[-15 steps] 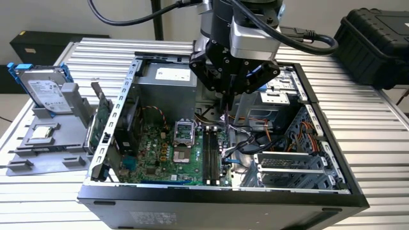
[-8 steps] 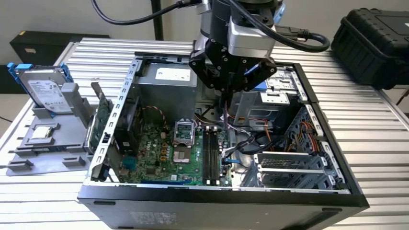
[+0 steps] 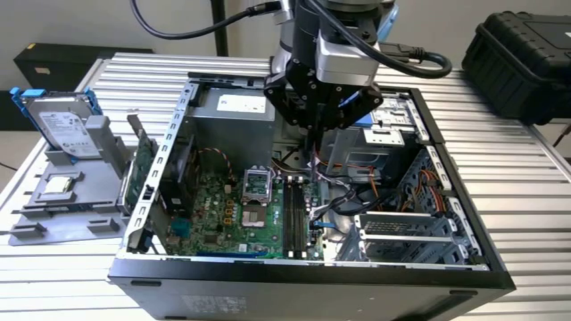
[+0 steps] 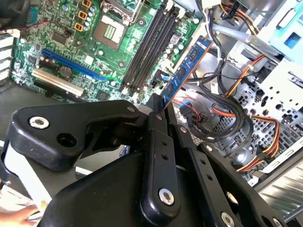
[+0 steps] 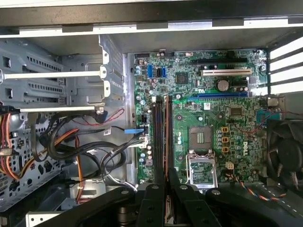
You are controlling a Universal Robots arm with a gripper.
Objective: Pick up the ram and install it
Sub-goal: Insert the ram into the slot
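Ram [image 4: 187, 66] above motherboard [image 3: 214, 210] in case [image 3: 295, 284]; hard drive [image 3: 64, 124] at the exterior view's left.

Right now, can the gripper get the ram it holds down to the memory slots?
Probably yes: the gripper holds the ram over the open case, the black memory slots look empty, and the cables lie beside them, not across.

From my console this reads as a robotics lab or test bench: I see an open computer tower [image 3: 303, 287] lying on a ribbed aluminium table [image 3: 526, 200], a grey parts fixture [image 3: 36, 200] with a hard drive [image 3: 63, 124], and a black equipment case [image 3: 522, 47]
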